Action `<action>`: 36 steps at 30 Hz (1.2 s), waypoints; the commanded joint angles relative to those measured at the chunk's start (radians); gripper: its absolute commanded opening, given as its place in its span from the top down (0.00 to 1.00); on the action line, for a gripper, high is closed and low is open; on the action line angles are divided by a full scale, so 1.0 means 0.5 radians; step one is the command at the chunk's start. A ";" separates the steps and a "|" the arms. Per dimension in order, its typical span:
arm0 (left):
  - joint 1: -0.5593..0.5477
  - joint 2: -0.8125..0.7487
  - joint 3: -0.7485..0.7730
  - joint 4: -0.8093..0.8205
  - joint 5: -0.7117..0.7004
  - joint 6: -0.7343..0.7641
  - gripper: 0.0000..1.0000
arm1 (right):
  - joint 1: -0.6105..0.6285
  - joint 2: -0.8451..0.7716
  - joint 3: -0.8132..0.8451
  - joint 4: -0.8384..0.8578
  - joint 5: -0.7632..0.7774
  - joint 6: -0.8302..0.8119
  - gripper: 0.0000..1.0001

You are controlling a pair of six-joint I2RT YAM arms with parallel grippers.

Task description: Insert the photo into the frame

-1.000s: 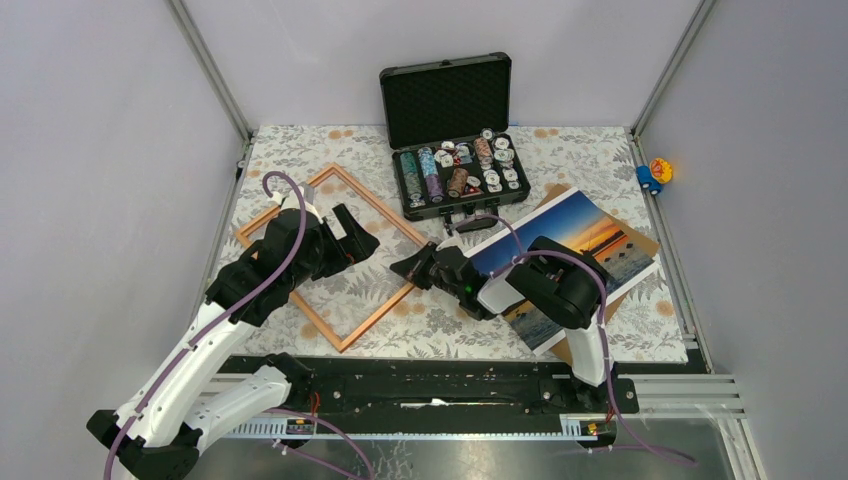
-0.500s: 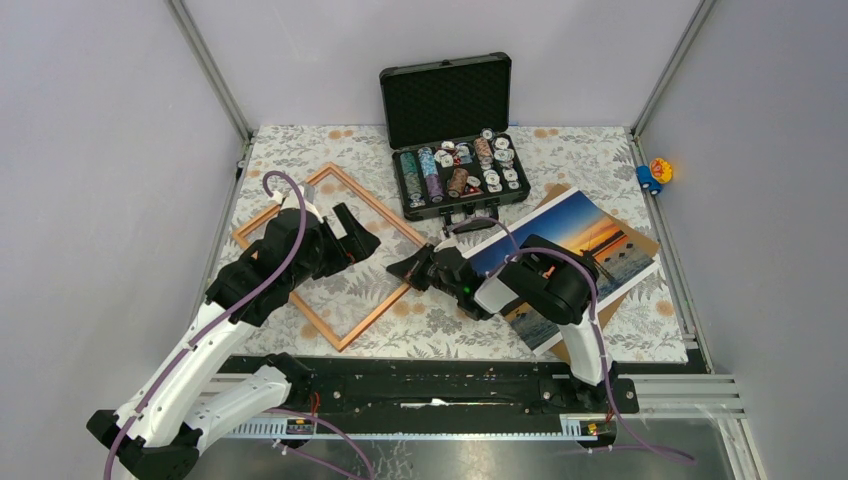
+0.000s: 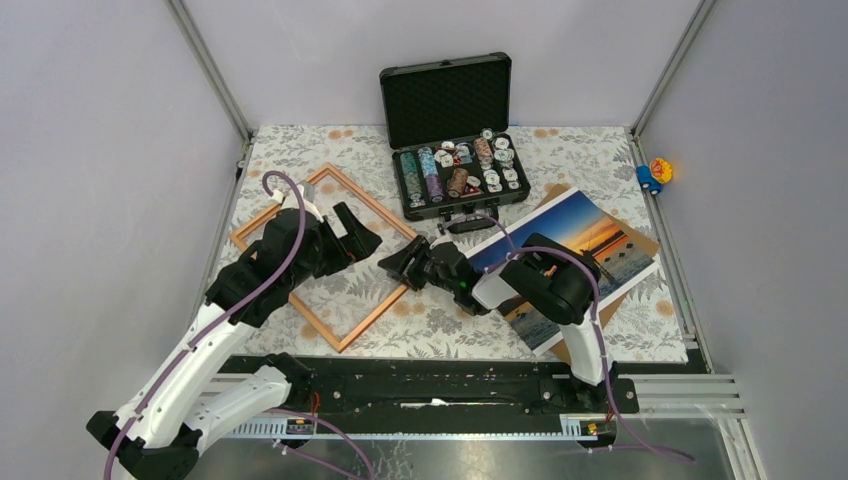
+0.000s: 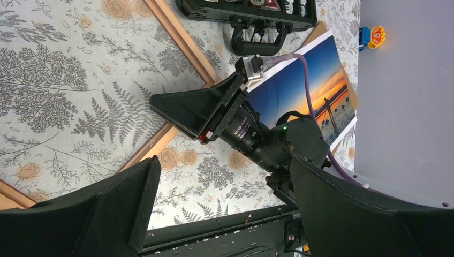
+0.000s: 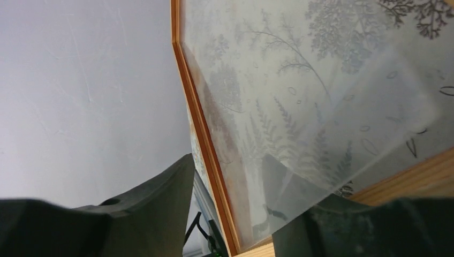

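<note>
The thin orange-brown frame [image 3: 375,203] lies flat on the left half of the table, empty, with a hazy clear pane showing in it in the right wrist view. My right gripper [image 3: 398,265] is low at the frame's right corner, open, its jaws apart over the wooden rim [image 5: 199,134]. The left wrist view shows that gripper [image 4: 184,107] over the same corner. My left gripper [image 3: 355,235] hovers wide open above the frame's middle, holding nothing. The sunset photo [image 3: 580,235] lies face up at the right, under my right arm, on a brown backing board [image 3: 578,350].
An open black case of chips [image 3: 445,100] stands behind the frame and the photo, its handle [image 4: 257,40] close to the frame's corner. A small toy [image 3: 655,172] sits beyond the right rail. Grey walls close in both sides.
My right gripper was shut and its fingers now stand apart; it has slid a little left along the frame's corner. The left arm, the frame and the photo have not moved.
</note>
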 commanded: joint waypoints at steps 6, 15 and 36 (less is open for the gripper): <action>0.006 -0.047 -0.020 0.107 0.003 0.037 0.01 | -0.028 -0.316 0.051 -0.898 -0.093 -0.249 0.10; 0.007 -0.023 -0.047 0.152 -0.017 0.137 0.01 | -0.063 -0.993 -0.041 -1.746 -0.049 -1.197 0.01; 1.044 0.209 -0.369 0.066 0.156 0.155 0.01 | -0.466 -0.438 0.795 -2.069 -0.359 -1.887 0.16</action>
